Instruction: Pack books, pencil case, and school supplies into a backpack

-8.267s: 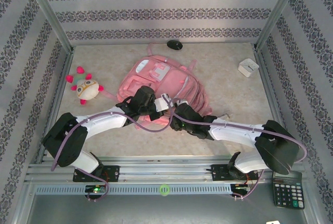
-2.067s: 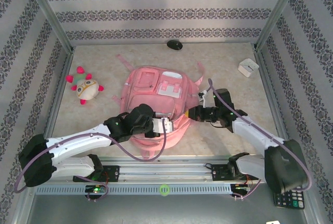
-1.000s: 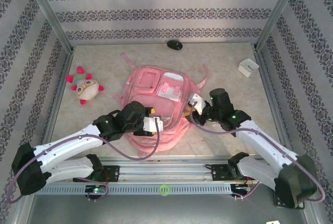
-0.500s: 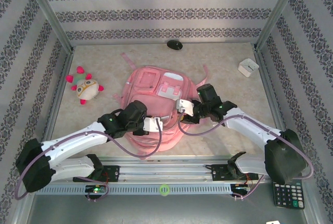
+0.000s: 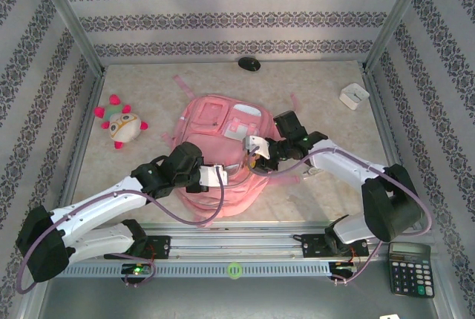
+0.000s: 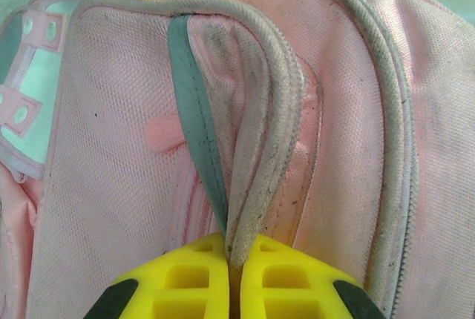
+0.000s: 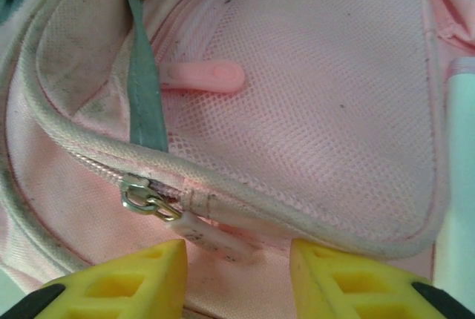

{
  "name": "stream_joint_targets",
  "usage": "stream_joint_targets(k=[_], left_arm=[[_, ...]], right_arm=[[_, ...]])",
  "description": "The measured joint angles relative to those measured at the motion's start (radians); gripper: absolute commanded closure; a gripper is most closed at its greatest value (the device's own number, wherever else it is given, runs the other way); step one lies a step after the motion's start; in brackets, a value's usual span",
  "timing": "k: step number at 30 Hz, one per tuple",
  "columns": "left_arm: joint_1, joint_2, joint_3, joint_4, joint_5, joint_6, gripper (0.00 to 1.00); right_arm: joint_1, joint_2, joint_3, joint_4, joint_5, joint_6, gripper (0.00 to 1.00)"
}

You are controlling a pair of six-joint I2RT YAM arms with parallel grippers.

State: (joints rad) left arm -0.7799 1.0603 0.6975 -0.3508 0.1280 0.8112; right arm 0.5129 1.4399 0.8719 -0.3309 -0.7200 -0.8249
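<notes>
My left gripper (image 6: pixel 231 252) clamps the piping (image 6: pixel 276 111) of the flat backpack's (image 5: pixel 215 119) front pocket. My right gripper (image 7: pixel 237 263) stands unclosed astride the zip pull (image 7: pixel 152 202) there. If the piping slips, the zip could jam.

No lettering is legible anywhere; the calculator (image 5: pixel 410 268) keys are too small.

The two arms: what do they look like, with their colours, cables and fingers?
Both the left arm and the right arm have white links with bulky black joints, and a purple cable loops along each. The left gripper and the right gripper have yellow fingers, moulded with square hollows.
</notes>
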Motion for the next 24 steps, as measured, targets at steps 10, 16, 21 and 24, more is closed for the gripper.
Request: stream_joint_targets(k=[10,16,21,24], left_arm=[[0.01,0.0,0.0,0.021,0.019,-0.014,0.93],[0.015,0.0,0.0,0.023,0.023,-0.031,0.93],[0.016,0.0,0.0,0.028,0.022,-0.04,0.93],[0.016,0.002,0.0,0.03,0.02,-0.043,0.93]], right_arm=[[0.022,0.003,0.023,-0.128,-0.107,0.01,0.65],[0.019,0.014,0.033,-0.119,-0.114,0.098,0.72],[-0.014,0.026,0.038,-0.107,-0.165,0.18,0.8],[-0.027,0.025,0.035,-0.084,-0.191,0.225,0.87]])
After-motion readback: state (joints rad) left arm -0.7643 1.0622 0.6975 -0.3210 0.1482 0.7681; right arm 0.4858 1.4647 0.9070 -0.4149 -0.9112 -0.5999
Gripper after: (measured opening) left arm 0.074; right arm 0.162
